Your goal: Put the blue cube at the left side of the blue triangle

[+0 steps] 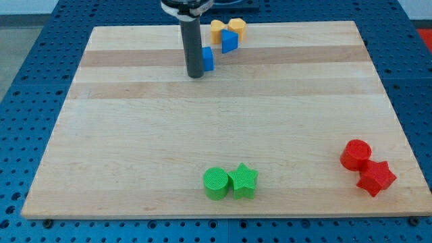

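Note:
The blue cube [208,59] sits near the view's top, partly hidden behind my rod. The blue triangle [229,42] lies just up and to the right of it, a small gap between them. My tip [195,74] rests on the board right beside the cube's left face, slightly below it; whether it touches the cube cannot be told.
Two yellow blocks [227,28] sit at the top edge right behind the blue triangle. A green cylinder [216,183] and green star [243,180] stand at the bottom middle. A red cylinder [356,154] and red star [375,178] stand at the bottom right. The wooden board [135,135] ends on a blue pegboard.

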Robot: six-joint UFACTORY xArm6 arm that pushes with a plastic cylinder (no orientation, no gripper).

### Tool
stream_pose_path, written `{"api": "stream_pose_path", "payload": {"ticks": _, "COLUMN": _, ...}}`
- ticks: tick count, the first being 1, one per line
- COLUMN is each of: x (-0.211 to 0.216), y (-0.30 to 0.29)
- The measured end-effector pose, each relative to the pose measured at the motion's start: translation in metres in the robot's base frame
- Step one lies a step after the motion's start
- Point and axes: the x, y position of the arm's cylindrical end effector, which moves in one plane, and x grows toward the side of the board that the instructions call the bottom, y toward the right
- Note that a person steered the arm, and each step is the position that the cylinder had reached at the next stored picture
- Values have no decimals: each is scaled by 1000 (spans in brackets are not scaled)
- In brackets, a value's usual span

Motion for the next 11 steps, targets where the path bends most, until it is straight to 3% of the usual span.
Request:
{"api": "stream_pose_path", "payload": {"ticks": 1, "x": -23, "y": 0}}
{"api": "stream_pose_path", "payload": {"ticks": 3, "x": -9, "y": -3}}
{"api": "stream_pose_path", "payload": {"ticks": 5, "x": -31, "y": -1}}
{"api": "stream_pose_path", "payload": {"ticks": 7, "x": -4, "y": 19}}
{"api": "stream_pose_path", "payload": {"ticks": 9, "x": -39, "y": 22}}
{"api": "stream_pose_path", "payload": {"ticks": 10, "x": -27, "y": 23}}
{"api": "stream_pose_path", "payload": {"ticks": 11, "x": 16, "y": 52}}
